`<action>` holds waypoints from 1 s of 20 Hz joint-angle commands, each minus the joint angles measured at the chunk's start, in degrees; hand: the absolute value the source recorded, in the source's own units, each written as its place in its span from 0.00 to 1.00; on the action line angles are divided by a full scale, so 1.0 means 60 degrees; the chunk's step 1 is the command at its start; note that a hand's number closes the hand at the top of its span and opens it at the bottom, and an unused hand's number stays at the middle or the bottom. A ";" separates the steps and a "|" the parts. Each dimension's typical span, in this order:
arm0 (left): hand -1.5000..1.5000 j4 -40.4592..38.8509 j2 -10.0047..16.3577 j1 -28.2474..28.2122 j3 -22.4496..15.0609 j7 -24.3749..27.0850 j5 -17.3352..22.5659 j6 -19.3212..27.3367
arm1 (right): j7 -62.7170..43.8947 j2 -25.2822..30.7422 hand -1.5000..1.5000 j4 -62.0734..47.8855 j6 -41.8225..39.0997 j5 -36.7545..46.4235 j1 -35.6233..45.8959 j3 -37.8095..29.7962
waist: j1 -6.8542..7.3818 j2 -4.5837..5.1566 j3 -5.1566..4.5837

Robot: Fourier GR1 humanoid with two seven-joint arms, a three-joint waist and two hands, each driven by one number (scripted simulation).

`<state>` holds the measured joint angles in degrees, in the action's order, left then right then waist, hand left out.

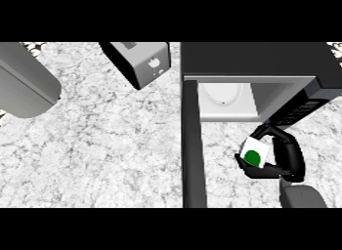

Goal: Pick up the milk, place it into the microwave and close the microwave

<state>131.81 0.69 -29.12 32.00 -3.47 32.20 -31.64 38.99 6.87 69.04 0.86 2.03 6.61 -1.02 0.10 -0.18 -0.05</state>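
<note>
Sitting in the right hand [284, 157], the milk [254, 150] is a small white carton with a round green mark, tilted, held over the bench [101, 146] just in front of the microwave [260, 58] cavity and outside it. The black fingers [263, 172] curl round the carton. The microwave door [193, 146] stands open, just left of the hand. A pale plate [228, 95] lies inside. Farther left stand a silver toaster [141, 61] and a grey rounded body [15, 80].

Right hand [286, 153] in a curled grasp
</note>
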 commanded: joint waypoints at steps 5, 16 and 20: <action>0.00 -0.0138 -0.0106 -0.0604 -0.0027 0.0438 0.0068 -0.0577 | -0.1472 -0.0210 1.00 -0.0068 0.1274 0.0847 0.1657 -0.0042 | 0.0140 0.0017 0.0004; 0.00 -0.0946 0.0296 0.0696 0.0541 0.0135 -0.0032 -0.0404 | -0.2086 0.0053 1.00 -0.4600 0.3078 0.2621 0.5498 -0.0520 | 0.0276 0.0111 0.0013; 0.00 -0.0384 -0.0003 0.0325 0.0402 -0.0022 0.0107 -0.0502 | -0.0981 0.0225 1.00 -0.6445 0.3803 0.2763 0.6269 -0.0996 | 0.0426 0.0144 0.0024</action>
<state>127.44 1.83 -25.64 34.36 -3.25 32.05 -34.16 28.76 7.33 39.77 19.66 17.28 39.35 -4.59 1.88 0.53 0.06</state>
